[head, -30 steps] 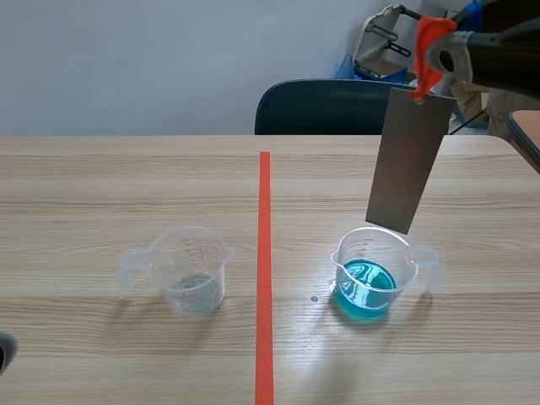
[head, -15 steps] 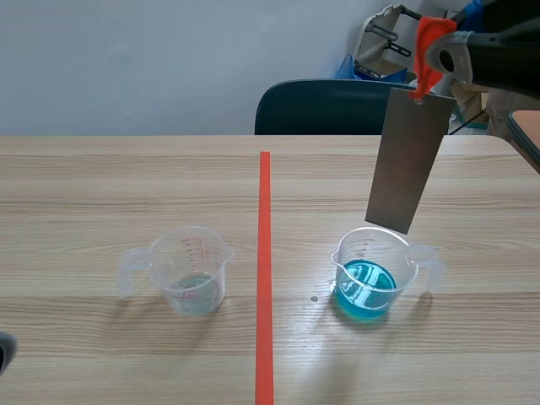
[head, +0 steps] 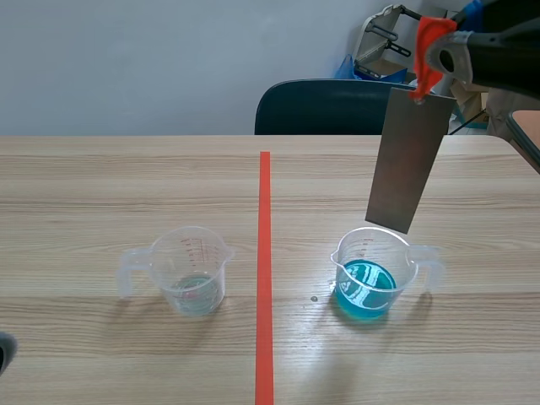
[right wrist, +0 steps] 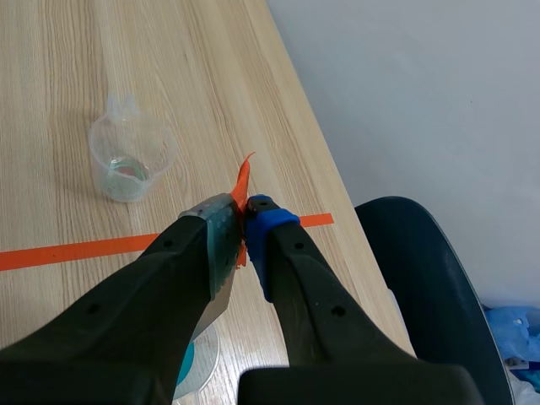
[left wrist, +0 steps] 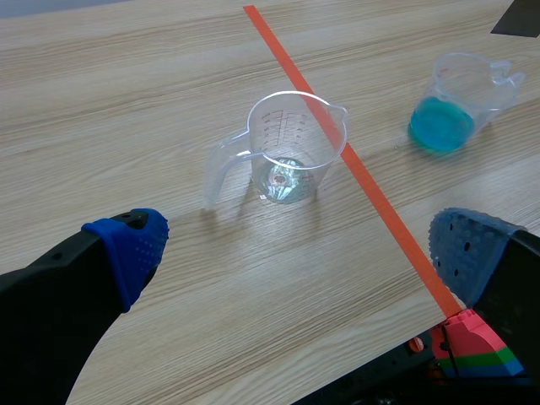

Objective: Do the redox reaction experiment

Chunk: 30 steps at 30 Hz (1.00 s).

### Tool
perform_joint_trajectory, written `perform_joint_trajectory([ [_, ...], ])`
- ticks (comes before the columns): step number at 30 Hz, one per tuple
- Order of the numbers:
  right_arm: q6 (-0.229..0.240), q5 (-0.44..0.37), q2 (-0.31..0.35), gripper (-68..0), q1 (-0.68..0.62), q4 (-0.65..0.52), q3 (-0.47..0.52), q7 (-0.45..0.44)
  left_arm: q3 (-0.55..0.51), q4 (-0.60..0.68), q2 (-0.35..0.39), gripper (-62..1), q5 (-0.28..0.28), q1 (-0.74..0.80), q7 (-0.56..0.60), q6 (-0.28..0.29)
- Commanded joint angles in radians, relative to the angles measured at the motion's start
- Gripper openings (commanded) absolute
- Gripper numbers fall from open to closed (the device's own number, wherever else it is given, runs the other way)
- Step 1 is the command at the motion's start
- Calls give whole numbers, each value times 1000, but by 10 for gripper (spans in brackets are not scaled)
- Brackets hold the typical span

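Right gripper (right wrist: 245,221) pinched shut on an orange-red clip (head: 428,38) carrying a flat grey metal strip (head: 409,160), hanging tilted just above a clear plastic beaker of blue liquid (head: 371,274) toward the wooden tabletop (head: 101,186)'s right edge; left gripper (left wrist: 297,245) wide open, empty, near the front-left corner, a near-empty clear beaker (left wrist: 291,148) ahead of it.

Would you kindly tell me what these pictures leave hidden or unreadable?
Right wrist view: the metal plate is mostly hidden under the right gripper, which is shut on the orange clip.
Right wrist view: the blue cup shows only a sliver past that gripper.
Scene view: the clear cup has a printed scale too small to read.
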<state>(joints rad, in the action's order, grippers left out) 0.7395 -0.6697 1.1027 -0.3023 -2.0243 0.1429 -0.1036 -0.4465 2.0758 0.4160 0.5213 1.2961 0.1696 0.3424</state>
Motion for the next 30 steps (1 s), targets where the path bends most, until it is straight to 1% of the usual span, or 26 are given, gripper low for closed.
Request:
perform_joint_trajectory([
  [1, 6, -11, 0, -667, 17, -7, 0, -11, -5, 14, -5, 14, 7, -3, 18, 5],
  [22, 6, -10, -1, -667, 17, -7, 0, -12, -5, 14, -5, 14, 7, -3, 17, 5],
  [28, 6, 39, -42, -667, 17, -7, 0, -12, -5, 14, -5, 14, 7, -3, 17, 5],
  [30, 6, 43, -50, -667, 17, -7, 0, -11, -5, 14, -5, 14, 7, -3, 17, 5],
])
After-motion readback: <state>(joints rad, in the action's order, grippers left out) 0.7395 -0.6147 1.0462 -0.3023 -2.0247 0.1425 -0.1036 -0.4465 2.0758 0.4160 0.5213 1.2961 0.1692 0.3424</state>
